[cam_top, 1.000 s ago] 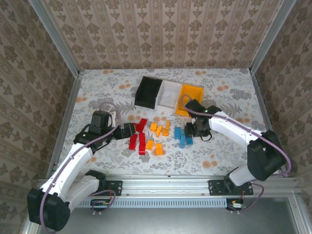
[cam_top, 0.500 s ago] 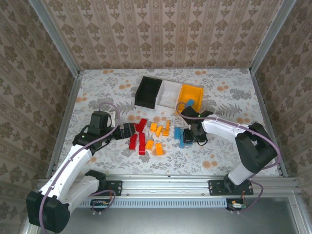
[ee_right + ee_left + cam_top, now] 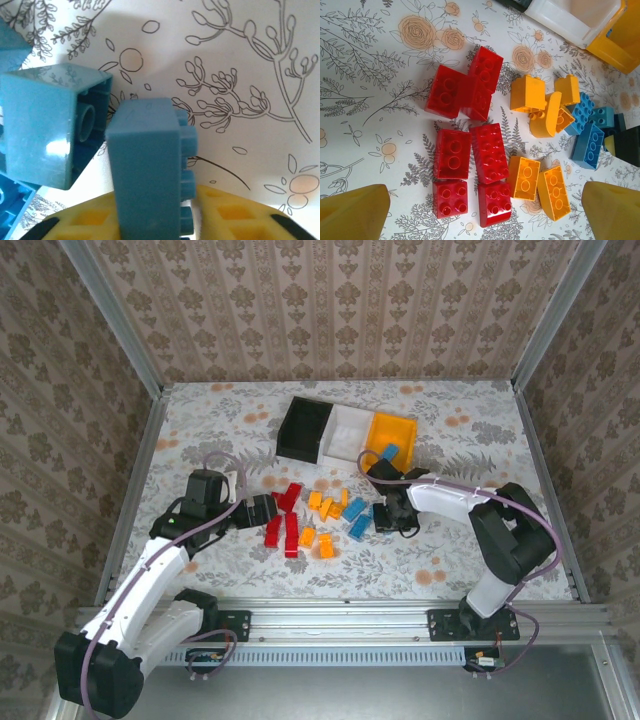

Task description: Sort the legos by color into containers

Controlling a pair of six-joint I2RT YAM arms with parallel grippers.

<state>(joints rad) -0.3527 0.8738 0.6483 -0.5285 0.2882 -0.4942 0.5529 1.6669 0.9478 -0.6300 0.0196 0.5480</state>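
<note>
Right pincer withdrew from orange-yellow bin; closing around blue brick

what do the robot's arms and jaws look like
The left arm and right arm match: white tubular links joined by bulky black joints. A thin greyish-purple cable loops along each. The jaws are yellow plastic, as the wrist views show.

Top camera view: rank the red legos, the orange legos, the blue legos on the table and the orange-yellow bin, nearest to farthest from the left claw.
1. Red legos, right in front of the left claw.
2. Orange legos, just right of the red ones.
3. Blue legos on the table, farther right again.
4. Orange-yellow bin, far back on the right.
</note>
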